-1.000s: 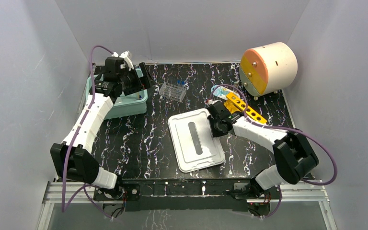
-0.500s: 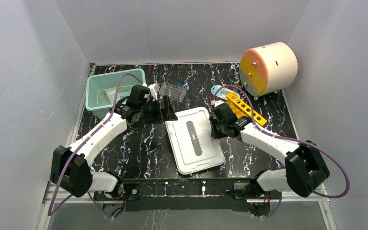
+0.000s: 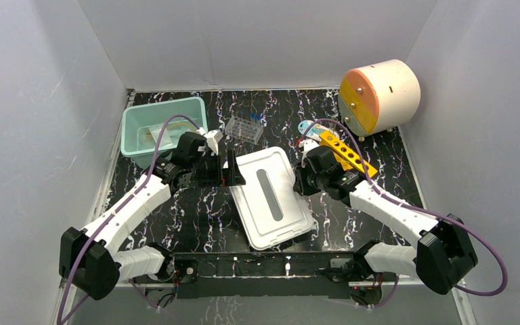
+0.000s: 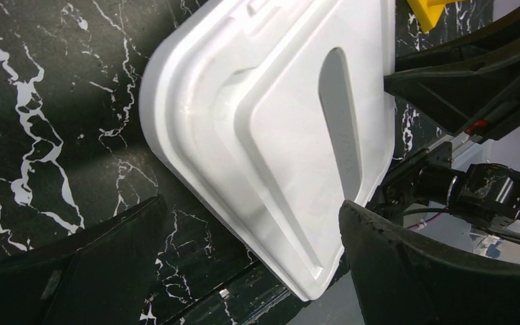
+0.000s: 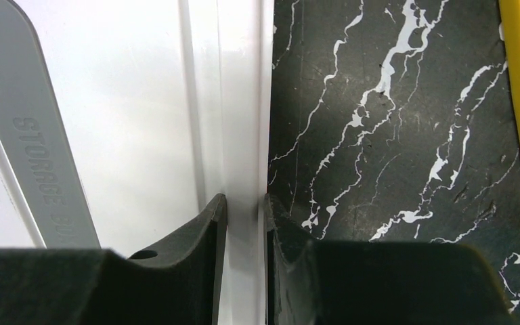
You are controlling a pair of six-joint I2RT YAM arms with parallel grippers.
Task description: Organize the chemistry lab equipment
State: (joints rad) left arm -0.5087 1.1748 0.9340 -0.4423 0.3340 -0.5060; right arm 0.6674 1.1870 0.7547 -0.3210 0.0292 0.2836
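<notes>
Left gripper (image 3: 233, 169) has swung beside the white lid (image 3: 271, 203), jaws wide.

centre: white lid (image 3: 271, 198) blocks | upper left: teal bin (image 3: 166, 128) | upper right: drum (image 3: 379, 95), yellow rack (image 3: 342, 147) | lower-left tabletop (image 3: 196, 217) open

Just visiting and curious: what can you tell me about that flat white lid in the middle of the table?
The white plastic storage box lid is held askew over the black marbled table. It is a rounded rectangle with a stepped rim and a grey central strip embossed STORAGE. The right tool pinches its right rim; the open left tool sits at its left edge.
</notes>
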